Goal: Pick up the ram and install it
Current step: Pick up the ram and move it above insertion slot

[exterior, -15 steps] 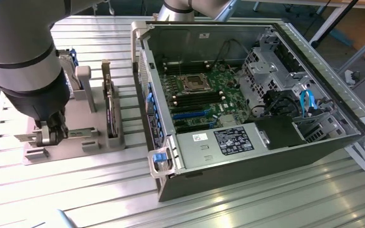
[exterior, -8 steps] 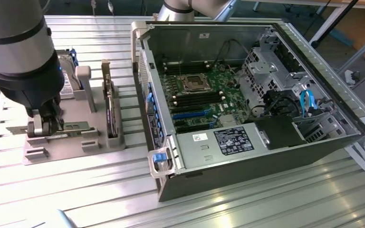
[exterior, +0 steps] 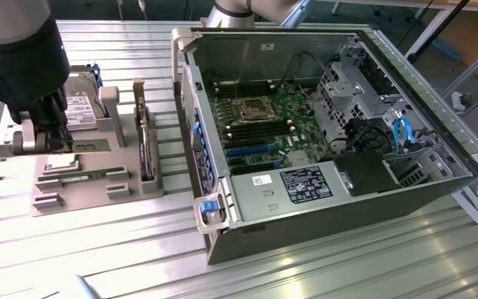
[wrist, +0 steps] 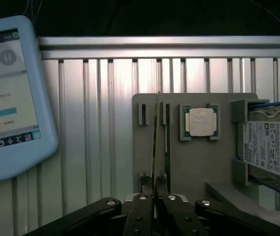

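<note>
My gripper (exterior: 55, 143) hangs over the grey parts tray (exterior: 73, 199) at the exterior view's left. It is shut on one ram (exterior: 89, 147), a thin green stick held level just above the tray. The wrist view shows this ram (wrist: 155, 142) edge-on, running straight out from between the closed fingers (wrist: 142, 209) of the gripper (wrist: 154, 200). The second ram (exterior: 81, 176) stands on its long edge in its slot in the tray. The open computer case (exterior: 322, 205) lies at the exterior view's right, with the motherboard (exterior: 264, 128) and its dark memory slots (exterior: 256, 132) exposed.
The tray also carries a silver processor chip (wrist: 201, 121), a hard drive (wrist: 262, 147) and an upright expansion card (exterior: 144, 146). A light-blue tablet (wrist: 7, 98) lies on the ribbed metal table (exterior: 98, 261) beside the tray. The case's side wall (exterior: 191, 118) stands between tray and motherboard.
</note>
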You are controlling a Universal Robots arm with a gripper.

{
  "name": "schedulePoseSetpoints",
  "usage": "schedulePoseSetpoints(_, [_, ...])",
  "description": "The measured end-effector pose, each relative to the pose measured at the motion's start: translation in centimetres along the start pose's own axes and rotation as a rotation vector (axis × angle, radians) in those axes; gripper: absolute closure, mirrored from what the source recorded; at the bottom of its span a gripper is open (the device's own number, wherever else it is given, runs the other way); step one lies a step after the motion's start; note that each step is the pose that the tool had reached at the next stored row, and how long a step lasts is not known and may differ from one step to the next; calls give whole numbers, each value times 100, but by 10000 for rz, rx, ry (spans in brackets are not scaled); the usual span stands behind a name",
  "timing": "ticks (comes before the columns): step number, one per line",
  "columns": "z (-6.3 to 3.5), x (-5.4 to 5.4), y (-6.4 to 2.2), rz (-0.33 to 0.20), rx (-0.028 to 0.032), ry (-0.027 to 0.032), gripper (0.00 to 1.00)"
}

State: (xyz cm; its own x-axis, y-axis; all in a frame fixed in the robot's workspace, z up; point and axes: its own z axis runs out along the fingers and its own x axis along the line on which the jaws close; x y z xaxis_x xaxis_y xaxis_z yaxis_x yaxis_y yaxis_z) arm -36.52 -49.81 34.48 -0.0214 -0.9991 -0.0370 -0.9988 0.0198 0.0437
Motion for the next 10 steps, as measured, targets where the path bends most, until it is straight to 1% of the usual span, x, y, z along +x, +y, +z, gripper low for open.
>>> schedulePoseSetpoints(2, [-78, -3, 4, 0, -1, 1, 86])
schedulePoseSetpoints(3, [-135, -5, 6, 1, 0, 0, 86])
schedulePoseSetpoints(6, [-241, -8, 11, -1, -1, 0, 86])
schedulePoseSetpoints(8, [-274, -9, 12, -1, -1, 0, 86])
schedulePoseSetpoints(10, [-273, -9, 12, 0, 0, -1, 86])
